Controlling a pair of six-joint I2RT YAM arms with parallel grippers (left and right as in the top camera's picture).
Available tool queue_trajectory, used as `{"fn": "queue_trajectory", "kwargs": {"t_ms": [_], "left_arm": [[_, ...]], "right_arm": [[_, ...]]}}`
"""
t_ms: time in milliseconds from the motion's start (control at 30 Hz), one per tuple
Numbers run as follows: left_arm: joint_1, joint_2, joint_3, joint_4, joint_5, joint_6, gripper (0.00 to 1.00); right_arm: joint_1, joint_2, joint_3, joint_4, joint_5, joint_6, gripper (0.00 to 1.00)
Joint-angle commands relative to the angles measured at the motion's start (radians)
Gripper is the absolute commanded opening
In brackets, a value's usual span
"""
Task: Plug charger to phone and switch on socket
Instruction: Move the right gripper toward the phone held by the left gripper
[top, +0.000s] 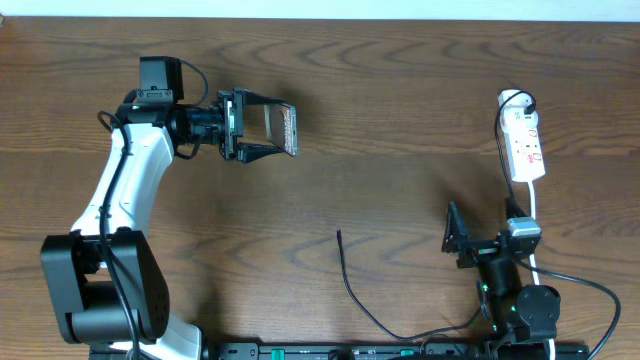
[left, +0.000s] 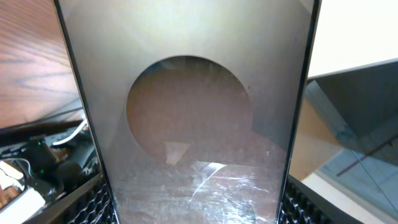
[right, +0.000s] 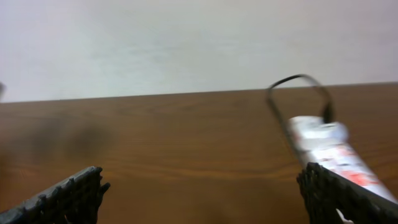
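Charger (top: 345, 275) looks thin, light and floppy, lying on the worktop (top: 400, 120) left of the socket (top: 524, 148), so grab just behind the plug tip; right gripper (right: 199, 183) gapes empty, left gripper (top: 288, 128) clamps the phone (top: 278, 125).

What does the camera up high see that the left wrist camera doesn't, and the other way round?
Only the overhead view shows the charger lying loose on the table, the socket at the far right, and the open, empty right gripper. Only the left wrist view shows the phone face close up, with its big brownish round patch. Both show the phone clamped in the left gripper and some wooden table.
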Motion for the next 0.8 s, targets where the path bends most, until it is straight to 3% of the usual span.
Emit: {"fn": "queue_trajectory", "kwargs": {"t_ms": [0, 167, 433, 633, 767], "left_arm": [[0.005, -0.018, 0.029, 0.005, -0.076, 0.013, 0.07], [-0.001, -0.018, 0.028, -0.013, -0.232, 0.048, 0.08], [-0.066, -0.018, 0.026, -0.082, -0.572, 0.047, 0.07], [-0.091, -0.018, 0.026, -0.193, -0.822, 0.008, 0.07], [-0.096, -0.018, 0.026, -0.221, -0.867, -0.022, 0.07]], "right_arm": [[0.007, 0.038, 0.076, 0.002, -0.113, 0.126, 0.99], [0.007, 0.229, 0.328, -0.078, -0.19, 0.134, 0.99], [0.01, 0.85, 0.835, -0.364, -0.537, 0.216, 0.99], [0.049, 1.221, 0.968, -0.208, -0.87, 0.368, 0.99], [0.101, 1.397, 0.968, -0.042, -0.889, 0.59, 0.99]]}}
